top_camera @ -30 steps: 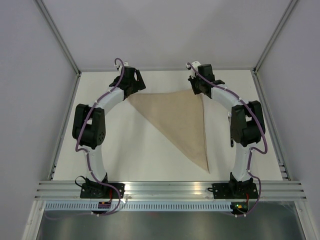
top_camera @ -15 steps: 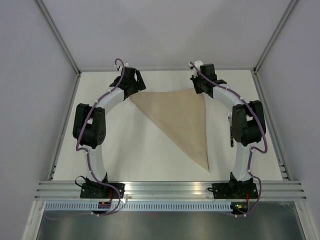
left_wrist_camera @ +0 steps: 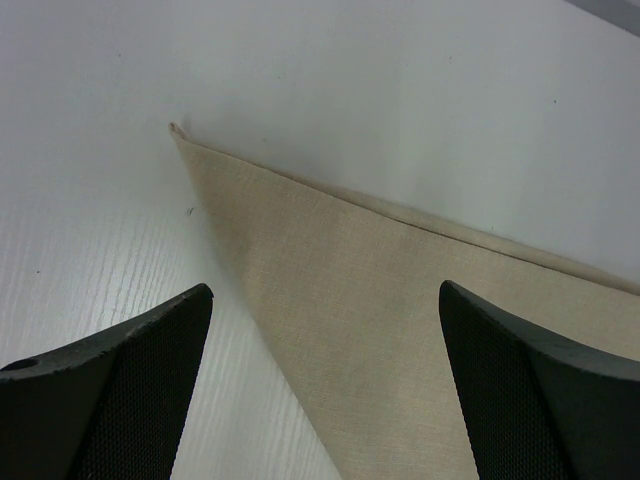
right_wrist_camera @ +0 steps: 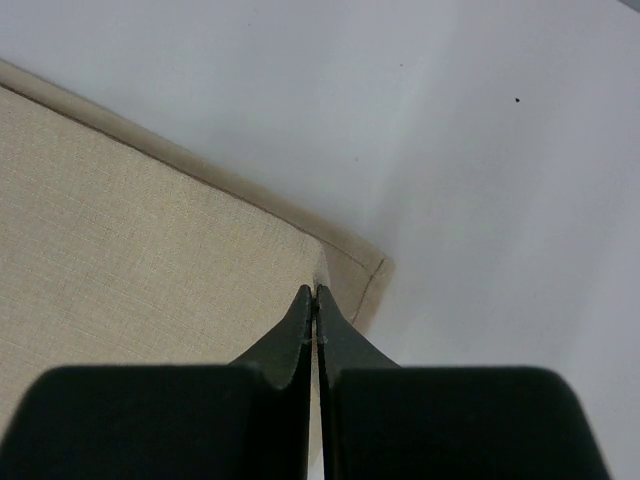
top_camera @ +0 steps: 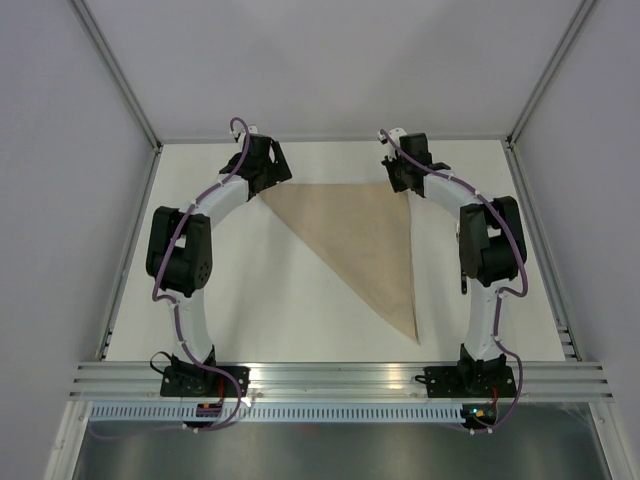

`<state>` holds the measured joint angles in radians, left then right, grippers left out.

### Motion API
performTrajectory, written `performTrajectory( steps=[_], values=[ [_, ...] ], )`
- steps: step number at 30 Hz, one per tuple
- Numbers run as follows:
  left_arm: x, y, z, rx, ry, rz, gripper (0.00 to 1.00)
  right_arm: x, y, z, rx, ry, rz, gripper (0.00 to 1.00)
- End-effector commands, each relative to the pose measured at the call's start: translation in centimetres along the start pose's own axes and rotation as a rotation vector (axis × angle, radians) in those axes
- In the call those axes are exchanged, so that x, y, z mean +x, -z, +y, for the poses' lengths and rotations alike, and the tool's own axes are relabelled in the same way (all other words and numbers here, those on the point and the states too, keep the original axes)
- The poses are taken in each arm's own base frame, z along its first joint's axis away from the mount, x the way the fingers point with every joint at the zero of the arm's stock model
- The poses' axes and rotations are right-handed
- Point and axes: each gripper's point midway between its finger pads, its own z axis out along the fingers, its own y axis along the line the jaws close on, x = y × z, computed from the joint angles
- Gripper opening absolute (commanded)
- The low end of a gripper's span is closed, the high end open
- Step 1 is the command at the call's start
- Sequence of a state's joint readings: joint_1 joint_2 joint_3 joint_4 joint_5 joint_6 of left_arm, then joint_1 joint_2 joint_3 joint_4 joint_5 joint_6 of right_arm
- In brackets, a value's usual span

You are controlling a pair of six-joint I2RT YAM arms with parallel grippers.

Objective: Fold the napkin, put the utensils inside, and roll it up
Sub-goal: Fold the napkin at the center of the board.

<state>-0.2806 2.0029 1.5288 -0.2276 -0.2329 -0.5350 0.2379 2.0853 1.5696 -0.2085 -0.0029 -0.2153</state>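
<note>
Right claw (right_wrist_camera: pixel 316 296) is closed, its two dark fingers (right_wrist_camera: pixel 285 345) pressed tip to tip with no gap between them. The tips sit right at the far right corner of the napkin (top_camera: pixel 365 235), where a short raised crease runs up from them. Whether any cloth is nipped between them I cannot tell.

Left claw (left_wrist_camera: pixel 325 290) stands wide apart, one finger to each side, holding nothing. It hangs above the napkin's far left corner, and the tip of that corner lies just beyond the gap and to its left.

The napkin is a tan triangle, folded double; a second layer's edge peeps out along its far side in both wrist views. It lies flat on the white table (top_camera: pixel 250 300). One edge runs across the far side between the two claws. Another runs down the right side and ends in a point close to the table's near edge. The long slanted edge faces near and left.
</note>
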Motion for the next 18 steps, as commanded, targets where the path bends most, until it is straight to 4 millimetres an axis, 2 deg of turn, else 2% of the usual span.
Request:
performTrajectory(
  steps=[1,7,8,10,18],
  values=[
    [-1.7,-0.6,-0.9,0.028,0.053,-0.045,0.98,-0.7,-0.8,-1.3,0.041,0.014,-0.025,0.01],
    [-1.6,-0.6,-0.9,0.029,0.05,-0.045,0.98,0.1,-1.6,-1.9,0.063,0.012,-0.004,0.01],
    [-1.6,-0.7,-0.9,0.029,0.051,-0.043,0.98,0.2,-1.7,-1.9,0.064,0.011,-0.001,0.06],
    [-1.6,-0.6,-0.9,0.03,0.05,-0.046,0.98,0.6,-1.9,-2.2,0.073,0.012,0.008,0.07],
    [-1.7,-0.5,-1.1,0.041,0.055,-0.048,0.98,0.2,-1.7,-3.1,0.103,0.02,0.008,0.44]
  ],
)
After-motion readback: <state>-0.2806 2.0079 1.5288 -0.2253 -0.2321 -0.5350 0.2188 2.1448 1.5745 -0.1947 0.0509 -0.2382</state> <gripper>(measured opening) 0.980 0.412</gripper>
